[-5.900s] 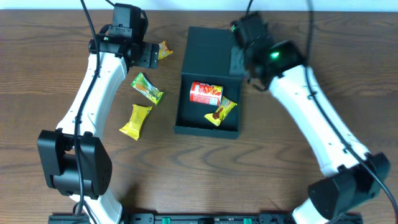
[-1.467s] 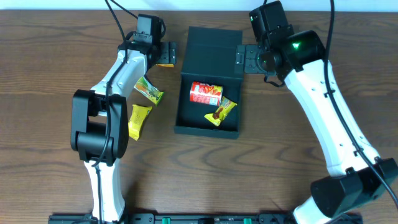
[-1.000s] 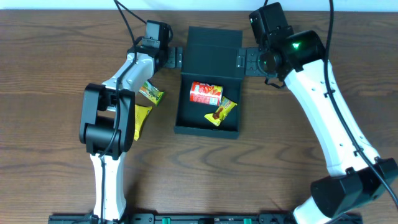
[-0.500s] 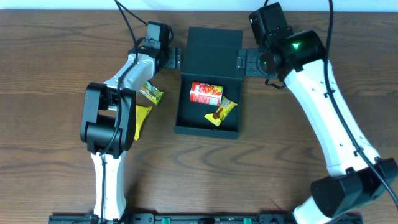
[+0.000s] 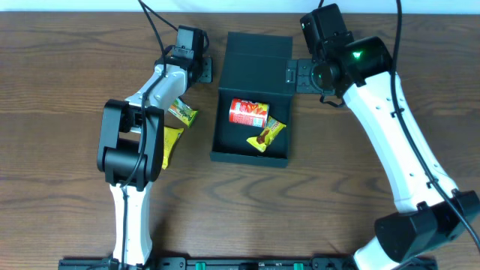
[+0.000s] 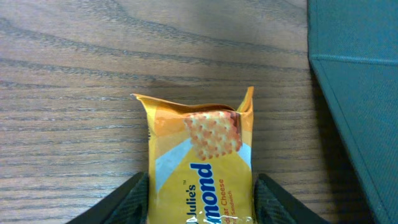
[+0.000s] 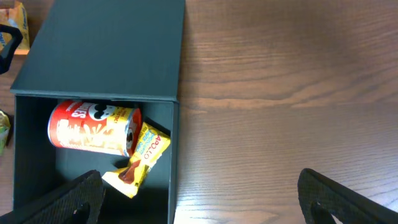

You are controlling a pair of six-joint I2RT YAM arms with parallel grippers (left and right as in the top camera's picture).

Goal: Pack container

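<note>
The left gripper [image 6: 202, 200] is low over the table [image 5: 60, 75], and its two dark fingers [image 6: 134, 199] stand at both sides of an orange cracker packet [image 6: 199, 155]. Each finger is right against a long edge of the packet, but I cannot tell if they already press it or only touch it. The packet lies flat on the wood and its printed face is up. It is just beside the left edge of the container's open lid and does not touch it. The right gripper [image 7: 202, 196] is spread wide and grips nothing. It hangs over the right edge of the container, partly over the bare wood. The container [image 5: 259, 56] is in the middle of the table, between the two arms. Its lid [image 7: 106, 50] is open and lies flat on the far side. Inside, a red can [image 5: 248, 112] lies on its side near the hinge. A yellow snack packet [image 5: 268, 133] lies tilted just in front of the can, with one corner next to it. To the left of the container, near the left arm, a green packet [image 5: 181, 112] lies on the table. Nearer the front there is a yellow packet [image 5: 169, 142], and the arm hides part of it.
</note>
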